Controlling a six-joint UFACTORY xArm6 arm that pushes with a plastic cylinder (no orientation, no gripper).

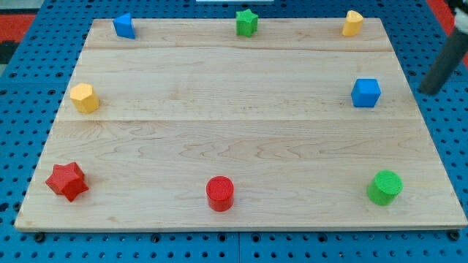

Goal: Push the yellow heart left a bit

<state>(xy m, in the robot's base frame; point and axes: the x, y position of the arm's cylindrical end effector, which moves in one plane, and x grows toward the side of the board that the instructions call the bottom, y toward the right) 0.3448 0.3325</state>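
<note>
The yellow heart (pixel 352 23) stands near the board's top right corner. My tip (pixel 429 89) is the lower end of a dark rod that comes in from the view's right edge. It is off the wooden board (pixel 234 131), over the blue pegboard just past the board's right edge. It is below and to the right of the yellow heart, well apart from it, and to the right of the blue cube (pixel 365 93). It touches no block.
A green star (pixel 247 22) and a blue block (pixel 123 25) stand along the top edge. A yellow hexagon (pixel 84 97) is at the left edge. A red star (pixel 67 180), a red cylinder (pixel 219 193) and a green cylinder (pixel 385 187) stand along the bottom.
</note>
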